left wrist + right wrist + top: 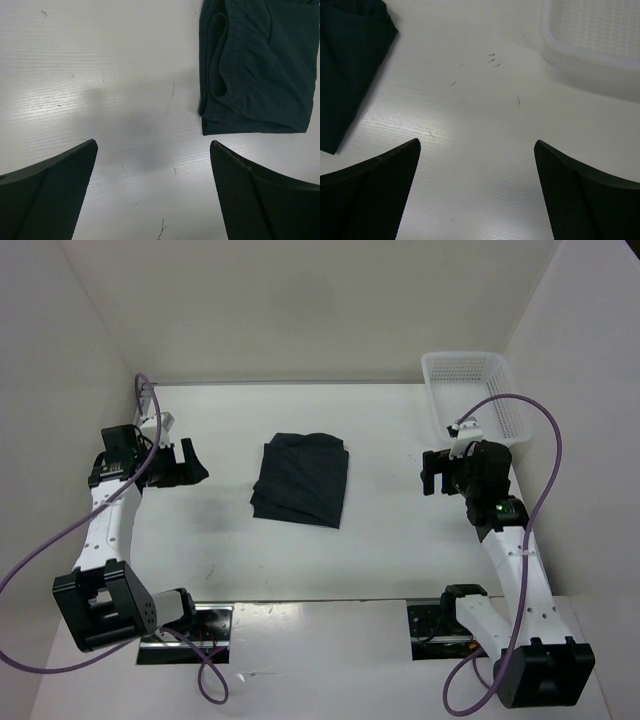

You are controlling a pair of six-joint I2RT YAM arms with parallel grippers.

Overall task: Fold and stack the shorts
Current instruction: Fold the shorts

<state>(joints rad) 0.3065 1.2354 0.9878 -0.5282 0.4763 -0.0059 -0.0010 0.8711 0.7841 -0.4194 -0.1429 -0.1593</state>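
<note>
Observe that the left gripper [188,462] and right gripper [432,472] stand fully spread and empty, either side of the folded shorts [300,478] on the table [400,540]. Only your left wrist view resolves the gathered waistband [235,60].

There is one folded pair of dark shorts [300,478], one white mesh basket [472,390] beyond and right of the shorts, two grippers, the left gripper [192,462] left of the shorts and the right gripper [428,472] right of them, and two purple cables [556,455].
</note>
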